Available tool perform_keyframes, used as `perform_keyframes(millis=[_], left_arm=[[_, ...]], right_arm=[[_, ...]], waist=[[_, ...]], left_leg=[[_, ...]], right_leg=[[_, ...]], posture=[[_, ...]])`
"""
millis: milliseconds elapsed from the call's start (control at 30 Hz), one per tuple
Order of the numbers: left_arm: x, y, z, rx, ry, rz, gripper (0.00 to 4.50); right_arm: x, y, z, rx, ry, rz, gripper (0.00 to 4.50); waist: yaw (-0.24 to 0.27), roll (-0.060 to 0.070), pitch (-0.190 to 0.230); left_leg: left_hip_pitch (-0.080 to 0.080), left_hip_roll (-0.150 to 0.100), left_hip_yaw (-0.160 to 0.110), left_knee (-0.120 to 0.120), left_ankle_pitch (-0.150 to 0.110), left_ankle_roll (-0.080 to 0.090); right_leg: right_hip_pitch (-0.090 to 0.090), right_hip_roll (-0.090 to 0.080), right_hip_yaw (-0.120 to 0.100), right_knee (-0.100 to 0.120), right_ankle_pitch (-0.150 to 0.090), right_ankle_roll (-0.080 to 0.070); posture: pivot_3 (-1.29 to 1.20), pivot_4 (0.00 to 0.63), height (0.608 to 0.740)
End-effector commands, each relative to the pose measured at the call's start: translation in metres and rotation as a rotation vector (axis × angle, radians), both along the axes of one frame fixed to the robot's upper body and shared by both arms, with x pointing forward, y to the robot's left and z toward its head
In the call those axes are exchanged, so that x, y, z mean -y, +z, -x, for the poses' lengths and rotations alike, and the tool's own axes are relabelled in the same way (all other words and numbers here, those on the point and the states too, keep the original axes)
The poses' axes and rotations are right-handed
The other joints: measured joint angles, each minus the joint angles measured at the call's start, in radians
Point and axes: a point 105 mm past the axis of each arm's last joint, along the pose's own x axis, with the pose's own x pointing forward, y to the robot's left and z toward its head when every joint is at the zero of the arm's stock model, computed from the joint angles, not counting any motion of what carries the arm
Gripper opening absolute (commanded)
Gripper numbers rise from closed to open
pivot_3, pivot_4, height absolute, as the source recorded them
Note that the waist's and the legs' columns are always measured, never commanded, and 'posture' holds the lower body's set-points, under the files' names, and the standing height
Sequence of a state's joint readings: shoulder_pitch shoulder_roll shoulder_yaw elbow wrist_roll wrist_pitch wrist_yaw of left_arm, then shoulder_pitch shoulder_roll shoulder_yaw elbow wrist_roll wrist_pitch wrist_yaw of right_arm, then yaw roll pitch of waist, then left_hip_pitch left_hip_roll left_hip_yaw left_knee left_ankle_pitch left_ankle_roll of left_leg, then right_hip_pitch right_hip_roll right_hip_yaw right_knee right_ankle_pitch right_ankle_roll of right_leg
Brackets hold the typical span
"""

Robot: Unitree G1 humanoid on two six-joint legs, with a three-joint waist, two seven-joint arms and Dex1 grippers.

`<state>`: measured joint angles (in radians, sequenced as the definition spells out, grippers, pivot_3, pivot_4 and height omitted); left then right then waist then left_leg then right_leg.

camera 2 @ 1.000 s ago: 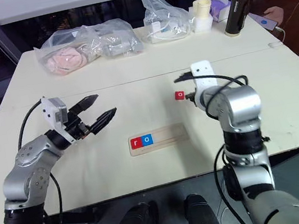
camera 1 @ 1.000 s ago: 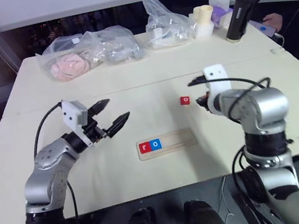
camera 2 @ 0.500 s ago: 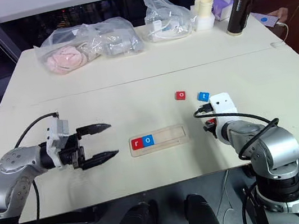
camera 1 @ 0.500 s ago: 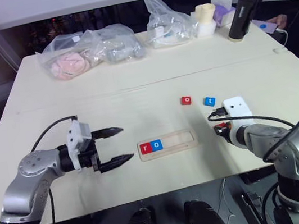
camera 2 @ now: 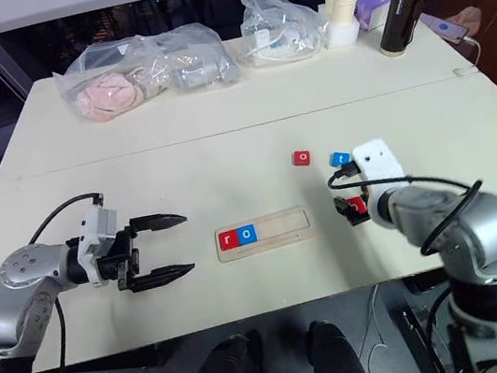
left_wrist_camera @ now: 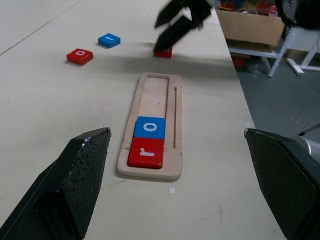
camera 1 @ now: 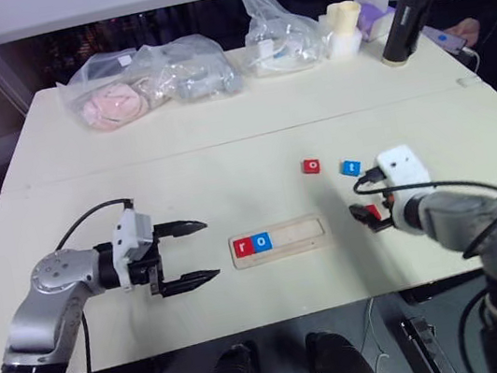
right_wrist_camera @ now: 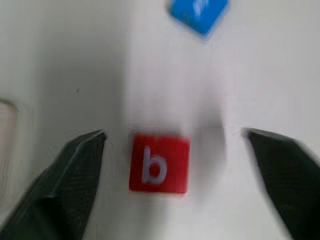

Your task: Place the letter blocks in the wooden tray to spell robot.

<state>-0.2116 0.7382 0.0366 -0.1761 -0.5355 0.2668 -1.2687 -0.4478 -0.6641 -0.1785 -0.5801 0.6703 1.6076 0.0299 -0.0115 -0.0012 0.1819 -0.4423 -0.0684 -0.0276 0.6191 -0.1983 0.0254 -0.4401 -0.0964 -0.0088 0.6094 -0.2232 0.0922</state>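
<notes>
Got my right gripper (right_wrist_camera: pixel 170 150) spread wide and empty around the red b block (right_wrist_camera: pixel 159 163) on the table, lined up to grab since the wooden tray (camera 1: pixel 277 239) needs b after r, o; left gripper (camera 1: pixel 190 251) open, idle.

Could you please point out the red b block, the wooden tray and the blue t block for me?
red b block (right_wrist_camera: pixel 159 163): right wrist view, middle of its top face.
wooden tray (left_wrist_camera: pixel 155 96): left wrist view, bare groove beyond the placed letters.
blue t block (camera 1: pixel 351 167): left eye view, middle of its top face.
</notes>
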Motion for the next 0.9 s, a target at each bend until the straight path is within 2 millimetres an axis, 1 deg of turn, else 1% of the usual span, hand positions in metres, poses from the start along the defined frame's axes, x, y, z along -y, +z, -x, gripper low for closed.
perform_keyframes(millis=[33,100,133,267,333,400,533,633,733,900], left_arm=[[0.004,0.009,-0.005,0.046,-0.007,0.003,4.50],[0.006,0.010,-0.006,0.049,-0.010,0.006,4.50],[0.006,0.010,-0.006,0.049,-0.011,0.007,4.50],[0.008,0.011,-0.008,0.056,-0.013,0.005,4.50],[0.009,0.012,-0.008,0.057,-0.012,0.007,4.50],[0.009,0.011,-0.009,0.059,-0.013,0.000,4.50],[0.010,0.011,-0.009,0.062,-0.013,0.000,4.50],[0.009,0.010,-0.009,0.064,-0.015,-0.005,4.50],[0.008,0.010,-0.009,0.066,-0.015,-0.011,4.50],[0.007,0.011,-0.011,0.074,-0.005,-0.006,4.50]], right_arm=[[-0.023,0.022,0.012,-0.026,0.305,-0.035,4.46],[-0.025,0.025,0.021,-0.027,0.472,-0.016,4.46],[-0.024,0.025,0.023,-0.029,0.526,0.007,4.46],[-0.007,0.017,0.022,0.013,0.749,0.130,4.46],[0.006,0.007,0.022,-0.019,0.831,0.177,4.46],[0.019,-0.005,0.017,-0.044,0.897,0.284,4.46],[0.030,-0.014,0.005,-0.059,0.970,0.331,4.46],[0.038,-0.021,-0.003,-0.077,0.996,0.371,4.46],[0.042,-0.023,-0.011,-0.087,1.000,0.357,4.46],[0.044,-0.026,-0.022,-0.084,1.003,0.342,4.46]], waist=[[0.001,-0.001,0.000],[0.004,-0.002,0.000],[0.003,-0.002,0.000],[0.001,-0.002,0.001],[-0.001,-0.002,0.001],[0.000,-0.002,0.001],[-0.001,-0.002,0.001],[0.002,-0.001,0.001],[0.003,-0.001,0.001],[0.004,-0.001,0.001]], left_leg=[[0.000,0.000,0.000,0.000,0.000,0.000],[0.000,0.001,-0.001,0.002,-0.001,0.001],[0.000,0.001,-0.001,0.003,-0.001,0.002],[0.000,0.001,0.000,0.010,-0.005,0.007],[0.000,0.001,0.002,0.012,-0.005,0.007],[0.001,0.001,0.003,0.013,-0.006,0.007],[0.001,0.001,0.003,0.012,-0.007,0.005],[0.000,0.001,0.003,0.011,-0.006,0.006],[0.000,0.001,0.004,0.012,-0.006,0.006],[0.000,0.001,0.004,0.013,-0.006,0.006]], right_leg=[[0.001,0.000,-0.001,0.001,0.000,0.000],[0.002,0.001,-0.003,0.001,0.000,0.000],[0.003,0.001,-0.003,0.000,-0.001,0.001],[0.006,0.000,-0.003,0.000,-0.002,0.003],[0.007,-0.002,-0.003,-0.001,-0.001,0.004],[0.007,-0.004,-0.003,-0.001,0.000,0.005],[0.006,-0.006,-0.006,0.000,0.001,0.003],[0.004,-0.006,-0.006,0.002,0.001,0.003],[0.003,-0.006,-0.006,0.003,0.001,0.003],[0.004,-0.006,-0.006,0.003,0.001,0.003]], posture=[[0.00,0.150,0.738],[0.00,0.150,0.738],[0.00,0.150,0.738],[0.00,0.150,0.738],[0.00,0.150,0.738],[0.00,0.150,0.738],[0.00,0.150,0.738],[0.00,0.150,0.738],[0.00,0.150,0.738],[0.00,0.150,0.738]])
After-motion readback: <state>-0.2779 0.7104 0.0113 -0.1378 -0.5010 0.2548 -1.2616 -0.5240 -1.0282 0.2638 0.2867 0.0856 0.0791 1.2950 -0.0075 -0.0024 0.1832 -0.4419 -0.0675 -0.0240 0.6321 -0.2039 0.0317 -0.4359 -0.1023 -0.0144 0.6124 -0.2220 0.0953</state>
